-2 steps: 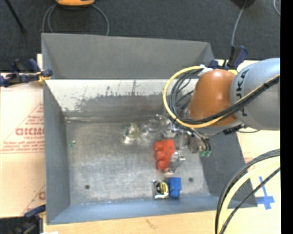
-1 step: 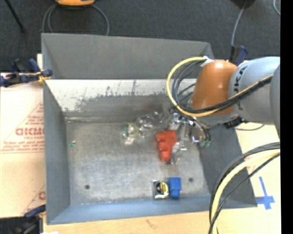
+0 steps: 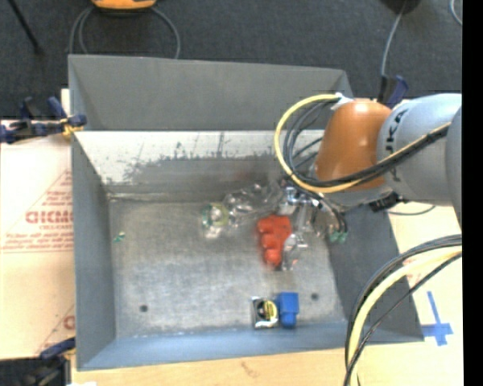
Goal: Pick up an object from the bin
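Blue plastic, a small blocky piece [image 3: 287, 310], lay nearest, close to the front wall of the bin [image 3: 145, 296], with a yellow-and-black thing [image 3: 264, 312] touching its left side. Both were well apart from the gripper and seemed at little risk. Further in, right of the floor's middle, lay the red object [image 3: 272, 238], a lumpy thing of two or three rounded blocks, and the gripper [image 3: 294, 244] was down at its right edge, touching it or just beside it. Whether the gripper was spread or pressed together could not be told, nor whether it had the red object in its hold. The likeliest failure, as I judged it, was a glancing contact: set off to one side, the gripper might close on an edge and squeeze the red object out, or shove it across the smooth metal floor. Beyond, a loose heap of clear plastic things [image 3: 225, 214] lay near enough to be snagged or dragged along. The red object looked matt and solid, probably hard plastic. The clear heap was glossy, crinkled and light. The bin was dull grey sheet metal, scuffed and speckled along its far wall. The arm's orange cover [image 3: 350, 139] was smooth and rounded, looped about with yellow and black cables.
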Controlling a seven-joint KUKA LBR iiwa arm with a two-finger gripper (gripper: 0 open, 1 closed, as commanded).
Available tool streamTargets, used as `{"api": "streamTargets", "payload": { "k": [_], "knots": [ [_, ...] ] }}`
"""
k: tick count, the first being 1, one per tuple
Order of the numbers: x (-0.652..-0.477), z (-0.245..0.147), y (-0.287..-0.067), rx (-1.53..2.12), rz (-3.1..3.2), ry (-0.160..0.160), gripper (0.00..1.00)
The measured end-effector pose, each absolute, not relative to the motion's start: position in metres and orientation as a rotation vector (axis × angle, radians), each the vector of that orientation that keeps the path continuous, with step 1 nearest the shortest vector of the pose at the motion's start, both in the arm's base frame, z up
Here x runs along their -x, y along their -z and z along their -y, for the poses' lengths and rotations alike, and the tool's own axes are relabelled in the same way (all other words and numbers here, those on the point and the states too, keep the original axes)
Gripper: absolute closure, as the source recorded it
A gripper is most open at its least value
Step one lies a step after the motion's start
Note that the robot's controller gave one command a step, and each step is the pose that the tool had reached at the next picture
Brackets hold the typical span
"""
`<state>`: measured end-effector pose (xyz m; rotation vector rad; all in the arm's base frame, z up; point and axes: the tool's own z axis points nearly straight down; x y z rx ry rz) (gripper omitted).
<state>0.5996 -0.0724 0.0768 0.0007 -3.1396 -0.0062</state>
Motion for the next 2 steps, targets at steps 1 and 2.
{"api": "streamTargets", "payload": {
  "k": [1, 2],
  "knots": [
    [-0.617, 0.088, -0.162, -0.406, 3.126, -0.005, 1.00],
    [-0.598, 0.104, -0.254, -0.704, 3.072, -0.008, 1.00]
  ]
}}
